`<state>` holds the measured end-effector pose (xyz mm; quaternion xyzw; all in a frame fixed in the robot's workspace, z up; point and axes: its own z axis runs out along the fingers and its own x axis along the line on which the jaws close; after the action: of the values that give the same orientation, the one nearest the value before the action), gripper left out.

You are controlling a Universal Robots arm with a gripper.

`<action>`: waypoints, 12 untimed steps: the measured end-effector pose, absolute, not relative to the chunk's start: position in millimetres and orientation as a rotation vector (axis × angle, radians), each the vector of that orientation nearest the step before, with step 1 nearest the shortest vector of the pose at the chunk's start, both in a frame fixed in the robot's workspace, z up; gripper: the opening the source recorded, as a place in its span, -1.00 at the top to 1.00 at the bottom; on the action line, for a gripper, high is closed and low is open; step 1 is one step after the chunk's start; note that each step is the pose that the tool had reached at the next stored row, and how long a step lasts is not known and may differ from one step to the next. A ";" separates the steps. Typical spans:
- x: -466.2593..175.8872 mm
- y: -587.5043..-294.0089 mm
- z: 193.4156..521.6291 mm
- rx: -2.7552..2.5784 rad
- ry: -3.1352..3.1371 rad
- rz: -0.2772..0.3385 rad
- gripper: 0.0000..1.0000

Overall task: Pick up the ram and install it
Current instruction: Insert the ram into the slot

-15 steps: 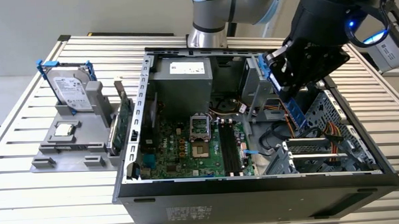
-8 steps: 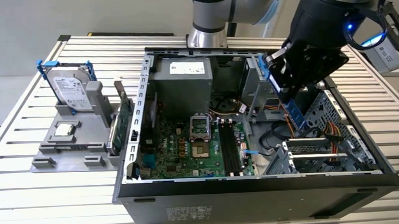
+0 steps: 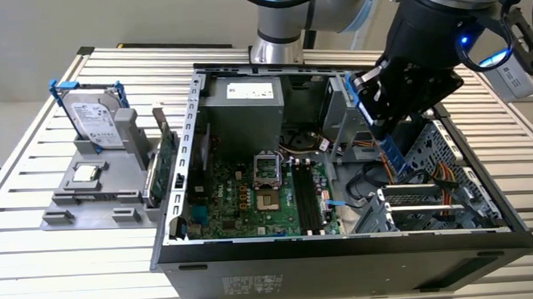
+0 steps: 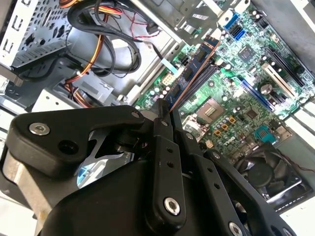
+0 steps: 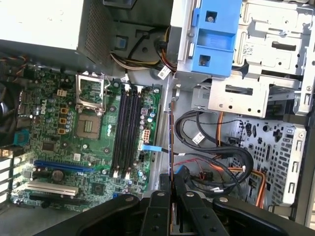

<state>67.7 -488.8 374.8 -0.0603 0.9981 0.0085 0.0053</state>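
Note:
My gripper (image 3: 380, 127) hangs over the exterior view's right side of the open computer case (image 3: 341, 236) and is shut on the ram (image 3: 388, 150). The ram is a slim bluish stick that points down out of the fingers, above the cables and clear of the motherboard (image 3: 250, 203). In the second wrist view the gripper (image 4: 167, 112) pinches the ram (image 4: 194, 73), which runs out over the green board. In the first wrist view the ram (image 5: 171, 142) shows edge-on beyond the gripper (image 5: 171, 178). It is off to one side of the black memory slots (image 5: 125, 132) (image 3: 308, 201).
A grey holder (image 3: 95, 195) beside the case carries a silver hard drive (image 3: 97, 119) in a blue-clipped frame and a green card (image 3: 165, 167). Inside the case are the power supply (image 3: 247, 100), orange and black cables (image 5: 216, 162) and a metal drive cage (image 3: 437, 203).

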 end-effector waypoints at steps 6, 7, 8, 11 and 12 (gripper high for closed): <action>67.8 -488.8 371.7 -0.189 3.126 0.027 1.00; 67.8 -488.8 371.1 -0.189 3.126 0.027 1.00; 67.8 -488.8 370.6 -0.189 3.126 0.027 1.00; 67.9 -488.8 368.9 -0.189 3.126 0.027 1.00; 67.9 -488.8 368.3 -0.189 3.126 0.027 1.00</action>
<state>67.9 -488.8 368.3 -0.0604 0.9981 0.0085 0.0047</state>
